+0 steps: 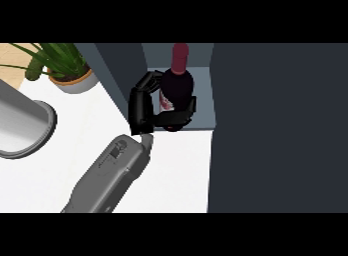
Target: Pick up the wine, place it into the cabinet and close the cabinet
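The left hand [142, 107] is curled round the wine bottle [178, 85]. The bottle stands up inside the open cabinet [205, 112]. A big dark panel [280, 130] is just to the right. On the white counter [177, 170], a potted plant [65, 70] and a grey tube [14, 125] sit off to the left.

Looked like a home kitchen: white counter [177, 170] ran up against a dark cabinet [280, 125] with an open compartment. Potted plant [62, 70] sat at the counter's far left, and a wine bottle [178, 85] was upright in the compartment.
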Tool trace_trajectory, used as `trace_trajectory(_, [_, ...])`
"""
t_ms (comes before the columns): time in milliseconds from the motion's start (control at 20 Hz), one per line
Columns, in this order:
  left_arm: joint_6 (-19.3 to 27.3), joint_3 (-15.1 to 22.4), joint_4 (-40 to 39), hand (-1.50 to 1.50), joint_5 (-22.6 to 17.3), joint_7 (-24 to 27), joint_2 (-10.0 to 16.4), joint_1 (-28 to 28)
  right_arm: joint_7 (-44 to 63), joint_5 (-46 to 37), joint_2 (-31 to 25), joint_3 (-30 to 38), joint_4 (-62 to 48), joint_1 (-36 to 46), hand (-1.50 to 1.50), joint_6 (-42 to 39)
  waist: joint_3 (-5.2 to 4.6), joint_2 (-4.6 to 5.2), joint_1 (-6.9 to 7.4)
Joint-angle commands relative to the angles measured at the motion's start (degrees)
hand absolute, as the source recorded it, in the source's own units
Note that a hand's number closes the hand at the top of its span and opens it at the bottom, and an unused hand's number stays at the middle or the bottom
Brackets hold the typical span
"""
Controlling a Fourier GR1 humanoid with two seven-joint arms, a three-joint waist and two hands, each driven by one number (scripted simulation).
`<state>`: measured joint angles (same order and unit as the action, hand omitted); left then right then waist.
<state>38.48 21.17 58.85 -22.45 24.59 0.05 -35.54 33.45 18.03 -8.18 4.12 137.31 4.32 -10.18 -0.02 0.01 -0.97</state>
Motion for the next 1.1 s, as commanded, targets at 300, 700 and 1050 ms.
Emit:
trace_trajectory(300, [-3.2,-4.3,-11.3,1.5,-2.1,1.3,0.0,-7.1,3.3,3.5,1.0,-0.2,7.5,-1.8,-1.5,1.3,0.0,0.03,0.02])
trace_trajectory(700, [-3.1,-7.3,-18.8,1.5,-1.3,2.9,0.0,-13.1,3.5,4.6,0.5,0.4,8.5,-2.7,-1.5,0.4,0.0,0.01,-0.22])
trace_trajectory(1050, [-3.3,-12.8,-31.5,1.5,-2.2,12.7,0.0,-19.4,0.6,2.3,1.6,-2.0,5.6,-2.4,-1.5,-0.6,-0.01,0.43,-1.17])
